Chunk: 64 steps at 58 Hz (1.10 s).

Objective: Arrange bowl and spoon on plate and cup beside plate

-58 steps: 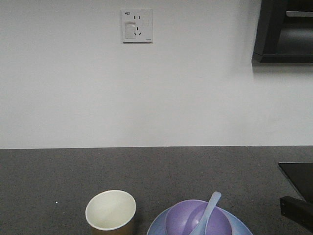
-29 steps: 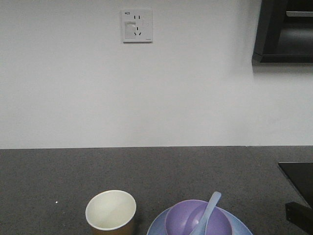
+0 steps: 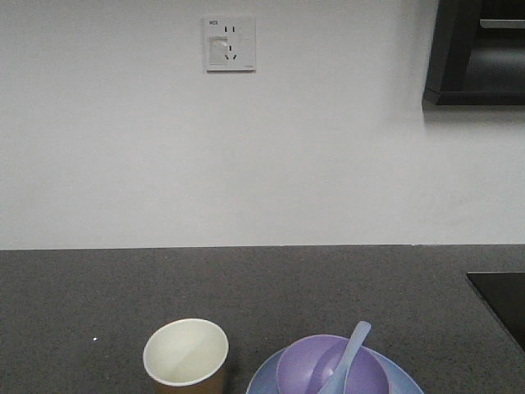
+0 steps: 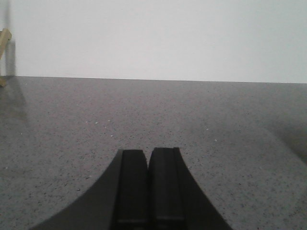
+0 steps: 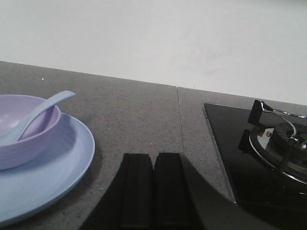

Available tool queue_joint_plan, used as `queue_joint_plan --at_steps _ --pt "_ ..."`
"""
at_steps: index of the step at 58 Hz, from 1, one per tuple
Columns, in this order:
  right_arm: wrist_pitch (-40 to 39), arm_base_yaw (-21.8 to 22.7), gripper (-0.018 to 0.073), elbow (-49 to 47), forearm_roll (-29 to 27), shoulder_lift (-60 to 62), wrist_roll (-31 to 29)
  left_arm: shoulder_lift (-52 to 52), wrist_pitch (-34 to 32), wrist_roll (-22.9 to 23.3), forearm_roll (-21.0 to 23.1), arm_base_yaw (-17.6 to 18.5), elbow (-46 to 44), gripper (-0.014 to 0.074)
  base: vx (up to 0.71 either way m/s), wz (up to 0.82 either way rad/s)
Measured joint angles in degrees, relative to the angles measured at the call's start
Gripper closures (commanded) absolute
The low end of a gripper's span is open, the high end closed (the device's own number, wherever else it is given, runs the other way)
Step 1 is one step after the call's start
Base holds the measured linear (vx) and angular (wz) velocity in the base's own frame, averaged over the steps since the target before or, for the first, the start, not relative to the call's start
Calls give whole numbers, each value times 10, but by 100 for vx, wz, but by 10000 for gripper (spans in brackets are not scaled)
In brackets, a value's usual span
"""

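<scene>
The lavender bowl (image 3: 332, 369) sits on the light blue plate (image 3: 406, 382) at the bottom edge of the front view, and the pale spoon (image 3: 351, 351) leans in the bowl with its handle up to the right. The brown cup (image 3: 186, 355) stands upright just left of the plate. In the right wrist view the bowl (image 5: 29, 139), spoon (image 5: 41, 112) and plate (image 5: 57, 172) lie to the left of my right gripper (image 5: 153, 155), which is shut and empty. My left gripper (image 4: 147, 152) is shut over bare counter, holding nothing. Neither gripper shows in the front view.
A dark speckled counter (image 3: 262, 287) runs back to a white wall with a socket (image 3: 230, 43). A black hob (image 5: 240, 158) with a burner grate (image 5: 278, 139) lies right of the right gripper. A dark cabinet (image 3: 476, 53) hangs at the upper right.
A dark arm part at the lower right of the front view has drawn back and dropped out of the frame. Cup, bowl, spoon and plate have not moved.
</scene>
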<state>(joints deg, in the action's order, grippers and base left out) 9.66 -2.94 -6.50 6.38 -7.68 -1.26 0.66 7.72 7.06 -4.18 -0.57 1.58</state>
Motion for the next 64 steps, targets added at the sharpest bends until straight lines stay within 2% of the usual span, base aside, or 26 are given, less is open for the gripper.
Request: queue_joint_plan --at_steps 10,21,64 --pt "-33 2 571 79 9 77 13 0 1 0 0 0 0 603 0 0" --pt "-32 4 571 82 9 82 31 0 3 0 0 0 0 603 0 0" --pt "-32 4 571 82 9 82 32 0 3 0 1 0 0 603 0 0"
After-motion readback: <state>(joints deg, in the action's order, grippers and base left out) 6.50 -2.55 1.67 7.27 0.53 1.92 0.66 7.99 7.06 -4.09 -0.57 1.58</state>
